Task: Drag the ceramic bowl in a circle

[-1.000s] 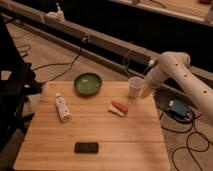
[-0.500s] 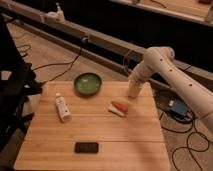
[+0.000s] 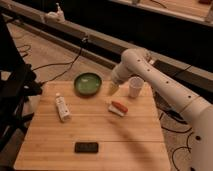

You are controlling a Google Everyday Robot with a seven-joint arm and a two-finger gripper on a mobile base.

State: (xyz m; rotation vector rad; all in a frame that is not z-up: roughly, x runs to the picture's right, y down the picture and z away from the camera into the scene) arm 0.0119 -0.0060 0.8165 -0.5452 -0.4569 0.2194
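The ceramic bowl [image 3: 88, 83] is round, shallow and green with a darker rim. It sits near the back edge of the wooden table [image 3: 135, 135], left of centre. My gripper [image 3: 113, 89] hangs from the white arm just right of the bowl, well above the table, between the bowl and the small white cup [image 3: 135, 87]. It is not touching the bowl.
A small white bottle [image 3: 62, 108] lies left of centre. A red and white object [image 3: 118, 107] lies below the gripper. A black flat device [image 3: 86, 147] lies near the front edge. Cables run over the floor around the table.
The arm has swung left from beside the white cup, past it, until the gripper is next to the bowl's right side. The objects on the table have not moved.
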